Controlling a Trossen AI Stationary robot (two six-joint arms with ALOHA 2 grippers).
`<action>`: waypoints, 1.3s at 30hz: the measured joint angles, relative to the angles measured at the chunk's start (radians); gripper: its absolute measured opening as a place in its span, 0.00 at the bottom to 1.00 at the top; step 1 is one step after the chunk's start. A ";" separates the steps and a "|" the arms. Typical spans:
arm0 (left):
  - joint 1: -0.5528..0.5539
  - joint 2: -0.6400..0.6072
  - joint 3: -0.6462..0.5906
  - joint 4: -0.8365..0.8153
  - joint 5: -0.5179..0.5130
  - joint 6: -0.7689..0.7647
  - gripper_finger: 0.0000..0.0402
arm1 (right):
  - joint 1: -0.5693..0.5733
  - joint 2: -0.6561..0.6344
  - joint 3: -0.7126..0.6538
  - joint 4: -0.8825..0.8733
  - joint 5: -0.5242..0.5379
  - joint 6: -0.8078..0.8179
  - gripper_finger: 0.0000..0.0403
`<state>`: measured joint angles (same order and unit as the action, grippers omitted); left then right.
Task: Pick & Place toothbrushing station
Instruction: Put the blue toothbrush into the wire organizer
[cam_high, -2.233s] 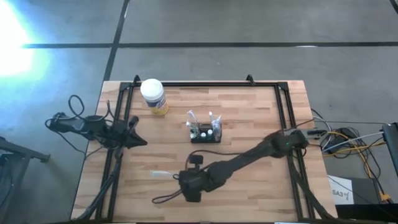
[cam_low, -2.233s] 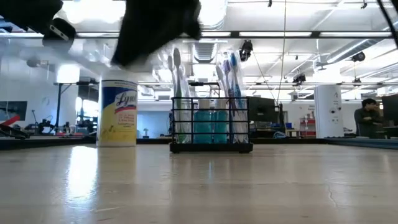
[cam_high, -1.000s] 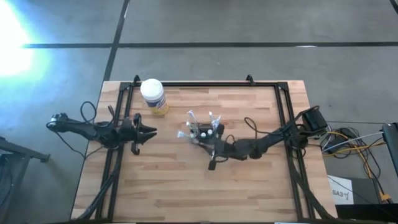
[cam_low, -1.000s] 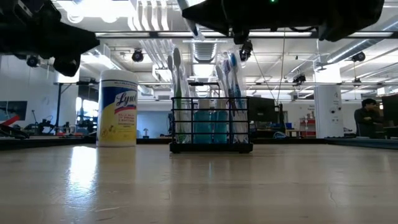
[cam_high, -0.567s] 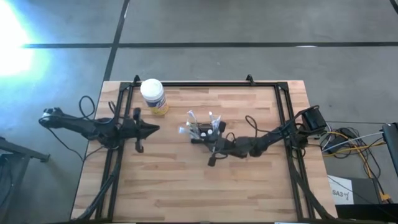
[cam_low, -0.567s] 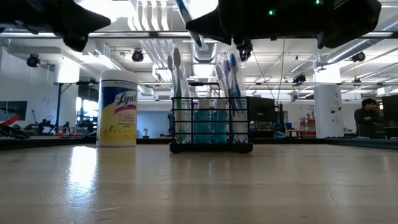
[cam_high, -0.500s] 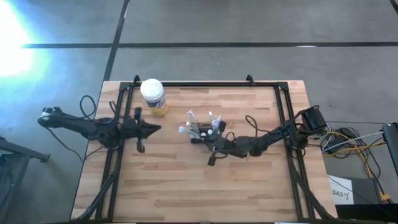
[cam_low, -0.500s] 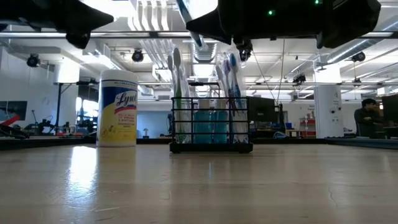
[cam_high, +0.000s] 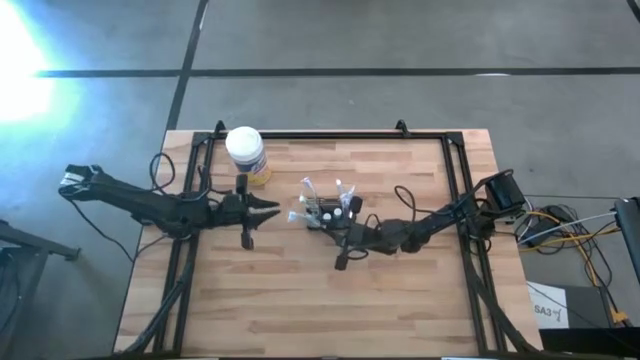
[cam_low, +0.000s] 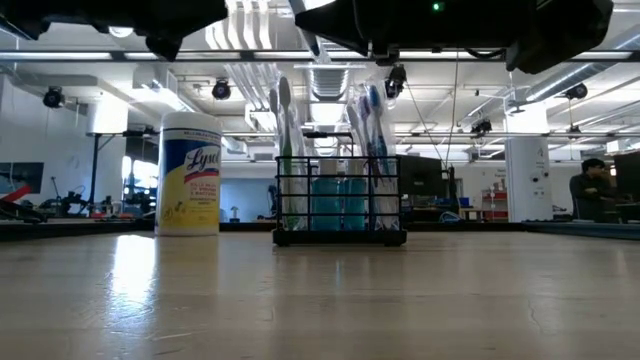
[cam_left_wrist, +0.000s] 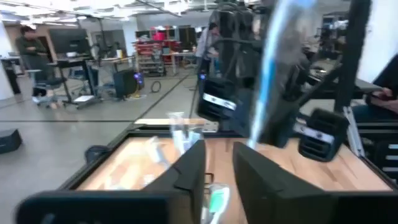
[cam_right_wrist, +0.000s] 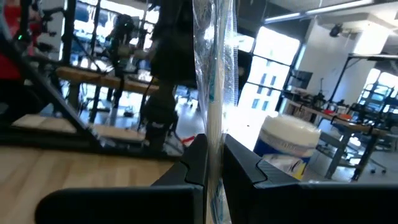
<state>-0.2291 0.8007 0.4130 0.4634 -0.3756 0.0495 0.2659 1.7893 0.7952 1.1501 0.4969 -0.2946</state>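
My right gripper (cam_high: 318, 222), closed on a clear-wrapped toothbrush (cam_right_wrist: 211, 87), hovers at the black wire toothbrushing station (cam_high: 332, 213) mid-table; it looks light, rigid and tippy, best gripped by its top rail; my left gripper (cam_high: 268, 209) nearby is slightly parted, empty.

Setting: an open-plan robotics laboratory or workshop hall. The work surface is a butcher-block wooden table (cam_high: 400, 290) fitted with a black metal frame (cam_high: 330, 134), standing on a polished grey concrete floor (cam_high: 400, 40) marked with dark lines. Loose cables (cam_high: 560, 225) lie beside the table. The low view shows an exposed industrial ceiling (cam_low: 300, 70) with ducts, strip lighting and suspended fixtures, a white column (cam_low: 526, 165), and further workbenches with monitors. A person (cam_low: 588, 190) is at a distant workstation. The left wrist view shows red equipment racks (cam_left_wrist: 155, 53) and another person (cam_left_wrist: 28, 46) near desks.
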 joint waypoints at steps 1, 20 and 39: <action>0.000 0.015 0.002 0.018 0.011 0.002 0.23 | -0.001 0.000 0.007 0.004 0.000 -0.002 0.05; 0.012 0.232 0.086 0.297 0.202 -0.011 0.54 | -0.021 0.000 0.030 -0.025 -0.106 0.015 0.05; 0.012 0.329 0.194 0.252 0.201 0.045 0.33 | -0.026 0.000 0.029 -0.046 -0.105 0.033 0.05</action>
<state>-0.2169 1.1294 0.6075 0.7155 -0.1749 0.0946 0.2394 1.7893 0.8242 1.1038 0.3920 -0.2615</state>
